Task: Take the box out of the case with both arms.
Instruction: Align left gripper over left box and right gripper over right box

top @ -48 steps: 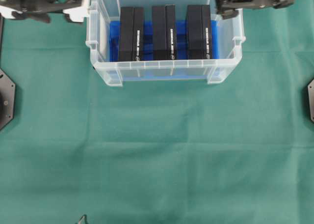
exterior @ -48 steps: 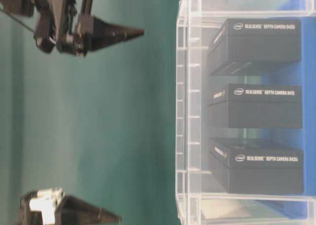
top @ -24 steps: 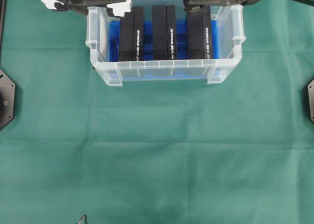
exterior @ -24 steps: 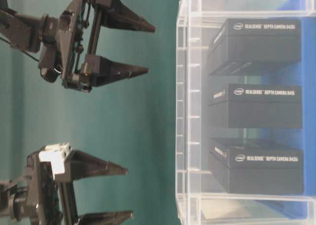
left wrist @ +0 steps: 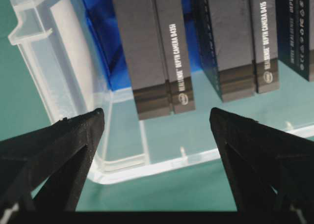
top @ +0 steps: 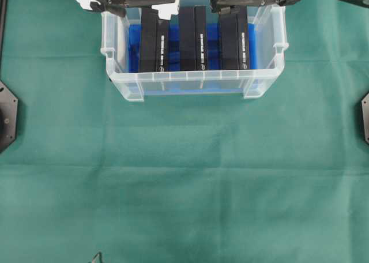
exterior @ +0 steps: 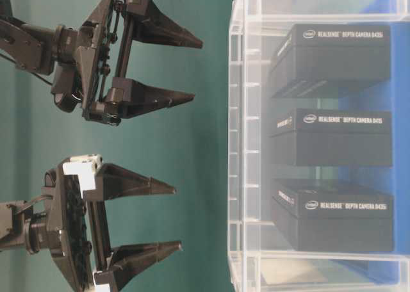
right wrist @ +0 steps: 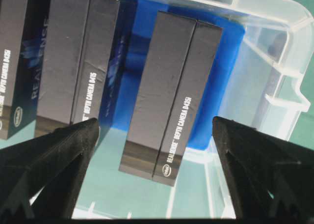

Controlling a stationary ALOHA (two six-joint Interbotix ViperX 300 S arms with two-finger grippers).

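You see both arms cut off at the top edge overhead. 3 boxes [top: 195,37] stand in the case [top: 190,81], long axes front-to-back. Left gripper [exterior: 170,218] and right gripper [exterior: 192,71] gape wide, empty.

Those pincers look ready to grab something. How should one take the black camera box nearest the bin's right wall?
Probably from above, closing across the narrow upper edge of the right-hand RealSense box. It stands on edge in the clear bin, with gaps on both flanks. The open right pincer is still above it.
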